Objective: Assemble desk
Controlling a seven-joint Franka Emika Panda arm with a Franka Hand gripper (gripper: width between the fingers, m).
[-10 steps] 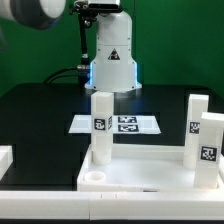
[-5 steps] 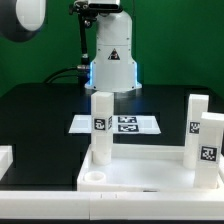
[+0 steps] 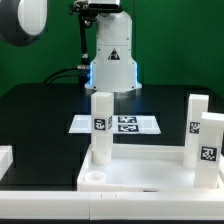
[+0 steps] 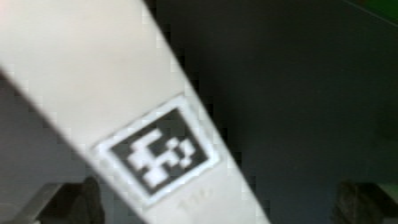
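- The fingers [image 4: 228, 203] show only in the wrist view, as two dark blurred tips set well apart at the frame's edges; a white peg leg [image 4: 125, 110] with a black-and-white square tag [image 4: 164, 150] runs slantwise between them. The picture is blurred, so I cannot tell whether the tips touch the leg or merely stand either side of it.
- Behind that leg in the wrist view lies mostly dark ground, with a sliver of green at the top right corner.
- In the exterior view, the desk top [image 3: 140, 170] lies low on the black table [image 3: 40, 120], a white rimmed tray with a round corner socket [image 3: 92, 178] at its near corner on the exterior view's left.
- One tagged leg [image 3: 101, 126] stands upright in the tray toward the exterior view's left.
- Two more tagged legs [image 3: 203, 138] stand upright, one just behind the other, at the exterior view's right.
- The marker board [image 3: 116, 124] lies flat on the table behind the desk top.
- The white robot base [image 3: 110, 58] with a warning triangle rises behind the board.
- A rounded section of the arm [image 3: 28, 20] hangs at the top, on the exterior view's left; the fingers are out of this frame.
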